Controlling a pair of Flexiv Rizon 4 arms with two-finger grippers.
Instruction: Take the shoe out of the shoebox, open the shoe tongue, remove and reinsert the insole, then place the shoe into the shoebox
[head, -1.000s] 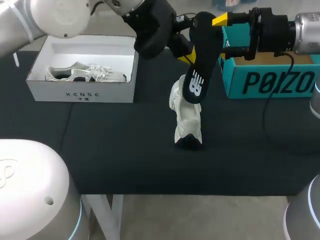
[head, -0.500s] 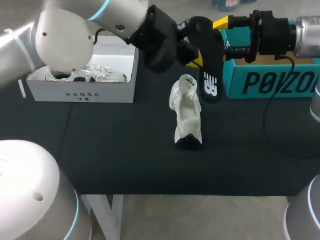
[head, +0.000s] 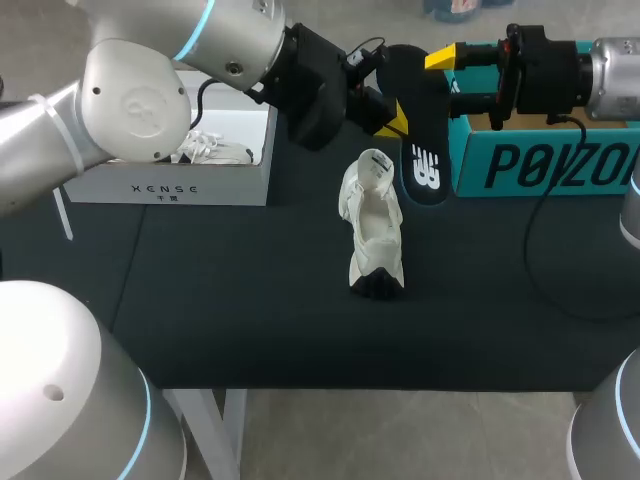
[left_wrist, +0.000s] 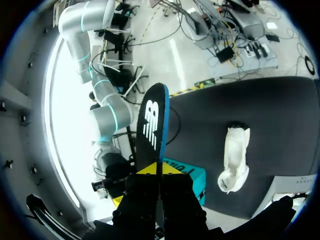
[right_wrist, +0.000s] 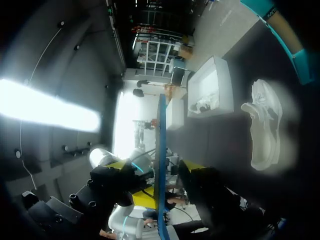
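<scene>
My left gripper (head: 391, 114) is clamped on one side of the insole (head: 421, 150), a thin, bendy black foam strip with a blue edge, held off the table. The shoe (head: 372, 225), soft and white, sits just below that gripper with its collar gaping upward. My right gripper (head: 453, 77) straddles the insole, fingers spread. I judge removal done; reinsertion means aiming the insole into that collar.
</scene>
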